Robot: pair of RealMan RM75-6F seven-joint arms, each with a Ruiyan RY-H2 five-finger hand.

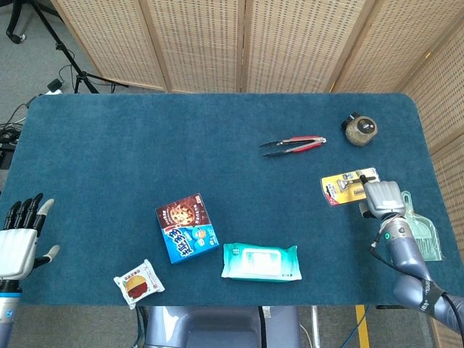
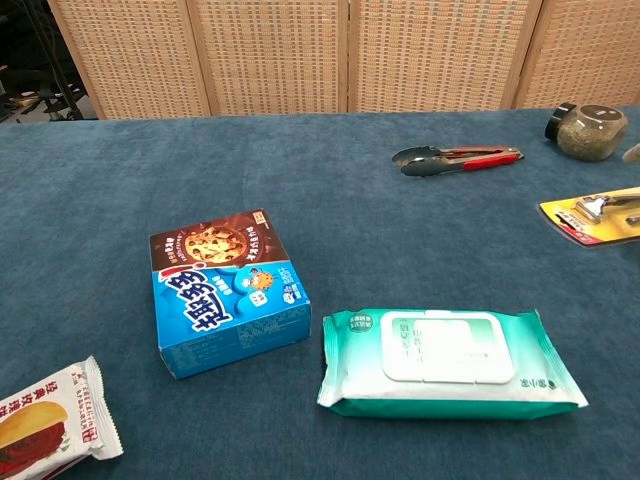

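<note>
Right hand [image 1: 381, 197]: seen from its back in the head view, fingers pointing toward the far edge of the table; whether they are spread or curled cannot be told. Its fingertips overlap the near right corner of the razor blister pack [image 1: 348, 186], a yellow card lying flat on the blue cloth table [image 1: 145, 159]; contact cannot be confirmed. The card's long axis runs left to right with a slight tilt, right end farther away; the razor on it lies along that axis, head toward the left. Just right of the hand, at the table edge, lies a pale green dustpan [image 1: 422, 235]. Beyond the pack: red-handled tongs [image 1: 293, 145], long axis left to right, and a round jar [image 1: 359, 130] on its side near the far right corner. Left hand [image 1: 19, 242]: at the near left table edge, fingers extended and slightly apart, holding nothing; nearest item is a snack packet [image 1: 138, 283]. Mid-table near edge: cookie box [image 1: 186, 227] and wet wipes pack [image 1: 261, 262]. Room: woven folding screens [image 1: 239, 43] behind the table, grey floor with a tripod [image 1: 61, 51] at far left.
</note>
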